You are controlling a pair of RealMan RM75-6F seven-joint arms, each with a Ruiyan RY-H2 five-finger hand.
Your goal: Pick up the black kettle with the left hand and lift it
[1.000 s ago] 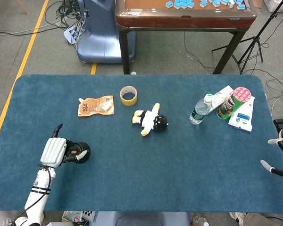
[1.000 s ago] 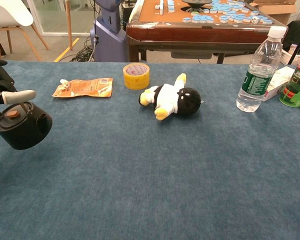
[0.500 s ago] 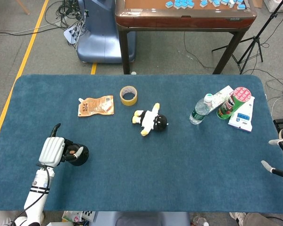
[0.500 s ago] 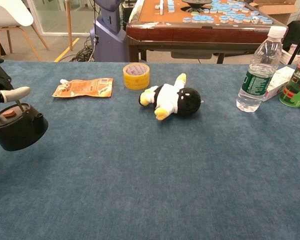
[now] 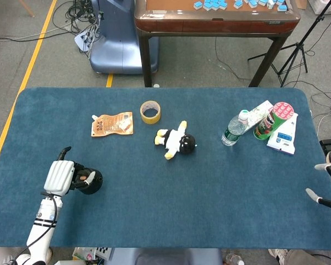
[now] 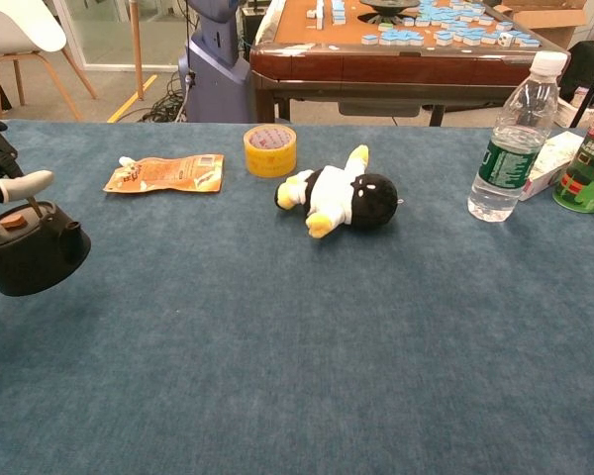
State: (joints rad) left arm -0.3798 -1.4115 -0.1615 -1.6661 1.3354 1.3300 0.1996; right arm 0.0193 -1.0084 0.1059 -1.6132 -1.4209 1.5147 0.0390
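Observation:
The black kettle (image 6: 32, 257) with a brown lid knob hangs by its thin wire handle from my left hand (image 6: 2, 178) at the chest view's left edge. Its base looks slightly above the blue cloth. From the head camera the kettle (image 5: 90, 180) sits just right of my white left hand (image 5: 60, 176), near the table's front left. My right hand (image 5: 328, 185) shows only partly at the right edge of the head view, with fingers apart and nothing in them.
An orange snack pouch (image 5: 112, 123), a yellow tape roll (image 5: 150, 112) and a penguin plush (image 5: 176, 141) lie mid-table. A water bottle (image 5: 234, 128), a green can (image 5: 273, 120) and white boxes (image 5: 284, 135) stand at the right. The table (image 5: 209, 193) is covered in blue cloth.
My left hand has barely moved, and the kettle has stayed almost in place. The right hand has not moved.

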